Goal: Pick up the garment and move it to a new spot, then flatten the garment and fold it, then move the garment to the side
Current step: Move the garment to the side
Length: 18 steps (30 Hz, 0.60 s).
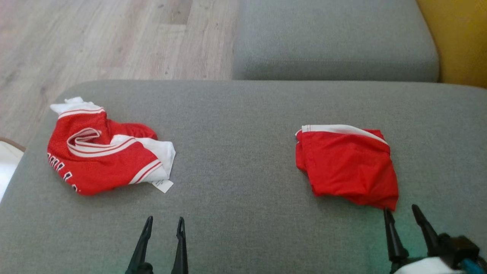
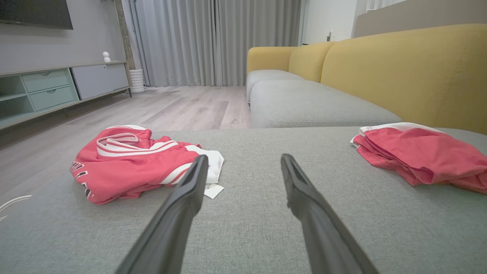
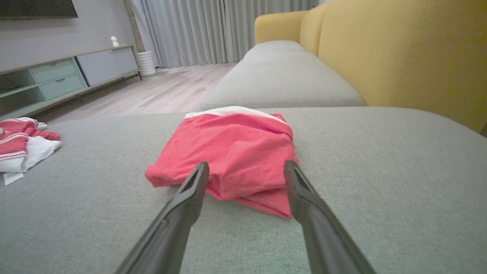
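Garment, crumpled red-and-white mesh

Soft, even light in all 3 views, with no hard glare.

The head view is the dimmest and slightly smeared. Its reds are saturated, and thin soft shadows lie under the crumpled garment and the folded garment. A faint green cast tints the cushion near the bottom edge. The 2 wrist views are brighter and washed toward pink. In them the pale curtains look lit from behind, wide-angle stretch pulls at the edges, and the fingers blur close to the lens.
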Available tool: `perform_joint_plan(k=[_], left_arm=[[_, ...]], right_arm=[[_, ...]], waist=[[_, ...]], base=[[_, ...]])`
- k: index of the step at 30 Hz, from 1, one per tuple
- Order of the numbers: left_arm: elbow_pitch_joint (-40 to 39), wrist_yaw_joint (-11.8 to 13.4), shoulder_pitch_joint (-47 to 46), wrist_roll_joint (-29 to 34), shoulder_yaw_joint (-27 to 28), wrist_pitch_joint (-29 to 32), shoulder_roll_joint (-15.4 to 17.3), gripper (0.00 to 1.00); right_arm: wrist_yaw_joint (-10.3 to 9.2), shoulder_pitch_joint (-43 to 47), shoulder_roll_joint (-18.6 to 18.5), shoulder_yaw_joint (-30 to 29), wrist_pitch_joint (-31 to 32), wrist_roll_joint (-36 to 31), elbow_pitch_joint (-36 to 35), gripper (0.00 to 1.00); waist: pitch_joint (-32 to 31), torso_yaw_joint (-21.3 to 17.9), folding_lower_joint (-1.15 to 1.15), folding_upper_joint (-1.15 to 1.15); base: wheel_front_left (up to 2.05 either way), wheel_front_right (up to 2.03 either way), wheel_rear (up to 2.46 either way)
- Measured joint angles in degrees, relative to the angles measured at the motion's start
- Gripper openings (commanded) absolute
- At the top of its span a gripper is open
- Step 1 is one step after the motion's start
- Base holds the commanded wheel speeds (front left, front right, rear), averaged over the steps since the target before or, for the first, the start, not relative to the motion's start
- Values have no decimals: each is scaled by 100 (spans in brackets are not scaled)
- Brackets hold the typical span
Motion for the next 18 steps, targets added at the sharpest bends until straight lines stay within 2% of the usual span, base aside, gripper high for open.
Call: perform_joint_plan(k=[6,12,18], left_arm=[[-31,-2,-162,-1,-60,0,-1,100],[-43,-44,-381,5,-170,0,-2,100],[-91,-33,-746,4,-332,0,-8,100]], right_arm=[[0,-843,-290,-41,47,355,829,100],[0,-2003,-709,32,870,976,1657,100],[0,-2850,-1087,428,1534,1646,2376,100]], waist=[[282,-36,0,0],[596,-60,0,0],[955,-21,1,0]], base=[[0,0,0],[0,0,0],[0,0,0]])
